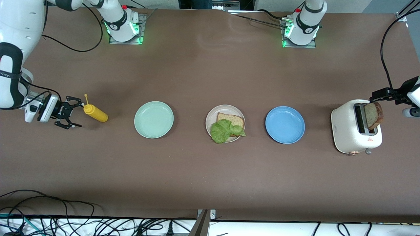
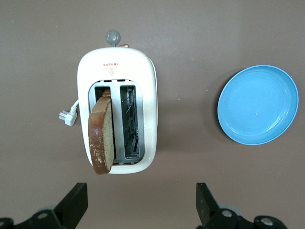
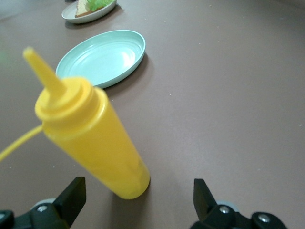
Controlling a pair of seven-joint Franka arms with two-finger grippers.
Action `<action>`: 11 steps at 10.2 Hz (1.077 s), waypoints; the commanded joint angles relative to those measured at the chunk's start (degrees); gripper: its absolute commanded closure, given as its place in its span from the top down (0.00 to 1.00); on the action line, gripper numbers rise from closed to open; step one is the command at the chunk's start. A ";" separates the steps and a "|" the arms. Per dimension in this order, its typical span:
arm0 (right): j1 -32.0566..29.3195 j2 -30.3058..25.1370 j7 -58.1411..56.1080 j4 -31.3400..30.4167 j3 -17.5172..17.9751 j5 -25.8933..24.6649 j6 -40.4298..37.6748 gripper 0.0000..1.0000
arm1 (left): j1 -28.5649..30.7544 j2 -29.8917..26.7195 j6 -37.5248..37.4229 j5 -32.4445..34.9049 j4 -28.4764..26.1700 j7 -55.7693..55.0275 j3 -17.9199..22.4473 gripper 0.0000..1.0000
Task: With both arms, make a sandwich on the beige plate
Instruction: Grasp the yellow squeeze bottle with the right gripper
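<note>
White glossy arms (image 1: 13, 49), black cables, seemingly black fingers (image 1: 68, 113)

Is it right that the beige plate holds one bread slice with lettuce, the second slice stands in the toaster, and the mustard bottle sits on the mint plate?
Not quite. The mustard bottle stands on the table beside the mint plate, toward the right arm's end, as the front view shows. The rest holds: the beige plate carries one bread slice with lettuce, and the second slice stands in the toaster.
</note>
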 commanded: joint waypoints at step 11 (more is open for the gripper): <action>-3.26 4.36 -6.33 1.24 6.58 8.45 -6.43 0.00 | 0.41 -1.25 -3.91 1.97 1.16 0.65 -0.52 1.00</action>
